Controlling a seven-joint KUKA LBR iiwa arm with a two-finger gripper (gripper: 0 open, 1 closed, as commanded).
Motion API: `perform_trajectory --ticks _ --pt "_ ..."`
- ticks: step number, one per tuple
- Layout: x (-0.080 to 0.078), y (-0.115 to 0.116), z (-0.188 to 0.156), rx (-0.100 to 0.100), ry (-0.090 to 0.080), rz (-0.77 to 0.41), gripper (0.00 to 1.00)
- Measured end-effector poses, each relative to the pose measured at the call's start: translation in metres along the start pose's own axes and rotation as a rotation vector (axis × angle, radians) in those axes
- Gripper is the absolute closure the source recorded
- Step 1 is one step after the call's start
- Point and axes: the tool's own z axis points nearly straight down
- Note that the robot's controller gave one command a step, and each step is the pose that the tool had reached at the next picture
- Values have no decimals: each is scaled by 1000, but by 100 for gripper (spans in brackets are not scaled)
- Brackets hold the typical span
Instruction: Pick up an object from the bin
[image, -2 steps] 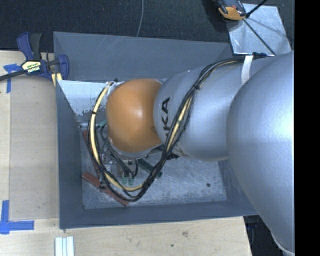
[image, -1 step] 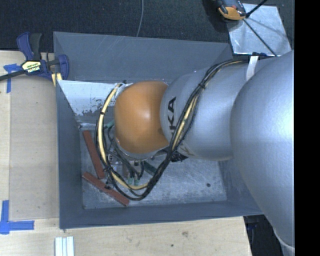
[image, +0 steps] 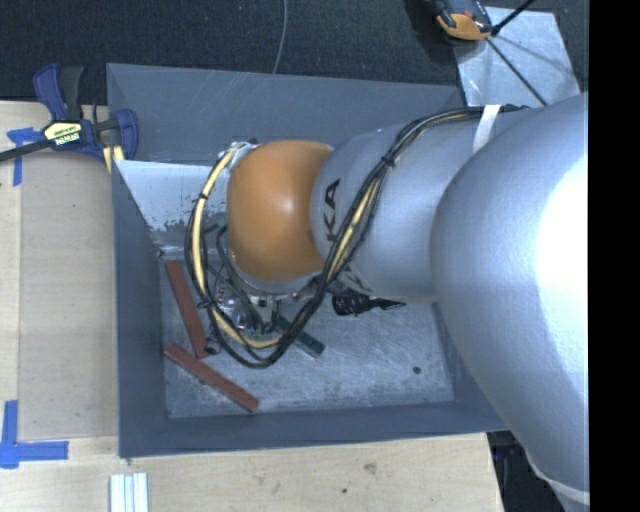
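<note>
Gripper (image: 248, 318) hangs low over the left part of the grey bin (image: 392, 372) in the camera view, tucked beneath the arm's orange cover and a loop of cables, so I cannot tell whether it is spread or closed. Just to its left lies a reddish-brown strip (image: 184, 303), its long axis running nearly up and down the picture beside the bin's left wall. A second such strip (image: 212, 378) lies below and left, slanting down to the right, so either one, I judge, calls for a short leftward shift.
</note>
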Motion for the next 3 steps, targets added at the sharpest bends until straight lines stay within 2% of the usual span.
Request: perform_trajectory --ticks 1,2,3 --pt "1 6 9 2 1 1 0" --pt "9 7 11 2 2 -11 0" --pt "34 -2 76 1 0 34 100"
